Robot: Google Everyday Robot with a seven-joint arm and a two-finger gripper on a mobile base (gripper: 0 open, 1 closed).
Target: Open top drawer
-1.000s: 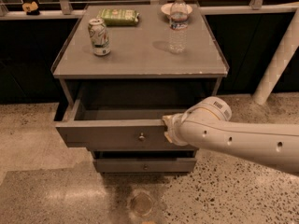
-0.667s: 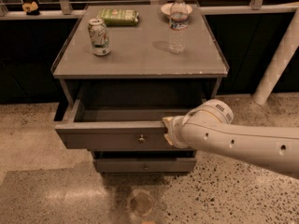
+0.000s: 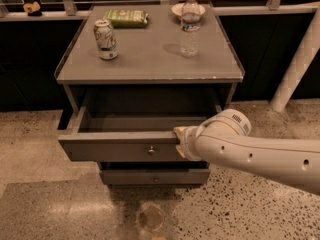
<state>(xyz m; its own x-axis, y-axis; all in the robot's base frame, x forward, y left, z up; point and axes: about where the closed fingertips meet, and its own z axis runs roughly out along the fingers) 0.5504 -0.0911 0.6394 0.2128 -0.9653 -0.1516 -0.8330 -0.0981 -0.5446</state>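
Well, the gripper (image 3: 180, 143) is pressed right up against the front of the top drawer (image 3: 110, 146), at its upper edge. The drawer stands pulled well out of the cabinet (image 3: 150, 66). Whether the gripper is clamped on that edge or loose, I can't tell. The knob (image 3: 151, 150) sits just beside the gripper, apart from it. The white arm (image 3: 260, 156) trails away behind. Just below the gripper, a lower drawer (image 3: 155, 176) is slightly open. Up beyond it on the cabinet top stand a bottle (image 3: 189, 26) and a can (image 3: 105, 39), well apart, with a green packet (image 3: 126, 17) at the back.
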